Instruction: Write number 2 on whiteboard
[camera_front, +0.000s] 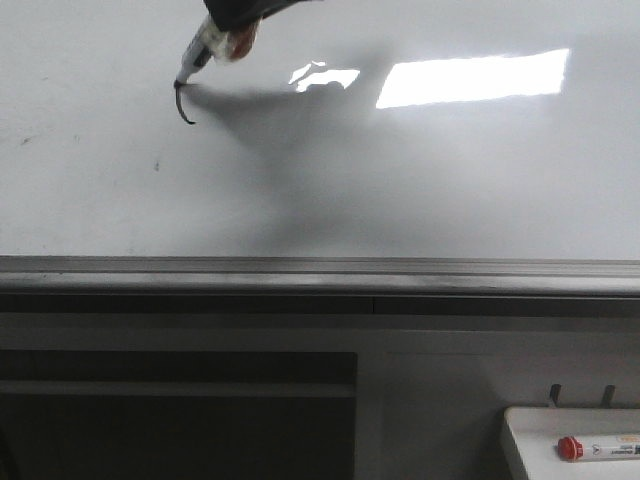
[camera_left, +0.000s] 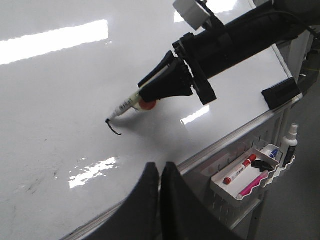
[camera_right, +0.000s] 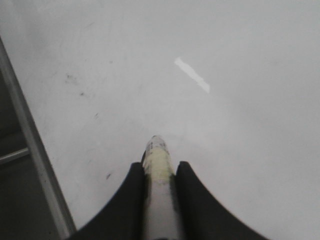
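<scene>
The whiteboard (camera_front: 330, 200) fills the scene: glossy white, lying flat, with a bright glare patch (camera_front: 470, 78) toward the far right, faint smudges, and a grey bottom rail (camera_front: 320, 268) along the near edge. The number 2 (camera_front: 184, 105) is barely begun, a short black hooked stroke at far left, well apart from the rail.

My right end effector (camera_right: 159, 175) is clamped on the marker (camera_front: 205, 48), jaws tight on the barrel, tip touching the board at the top of the stroke. My left end effector (camera_left: 160, 175) holds nothing, its fingers (camera_left: 145, 200) nearly together, hovering over the near edge.

Assessment: the writing stage has just opened. To do it well I should keep tip pressure even, hold the marker's tilt constant and carry the line without lifting. Risk: a skipped or broken line if the tip lifts. A small tray (camera_left: 245, 177) of spare markers hangs off the board's side, uninvolved.
</scene>
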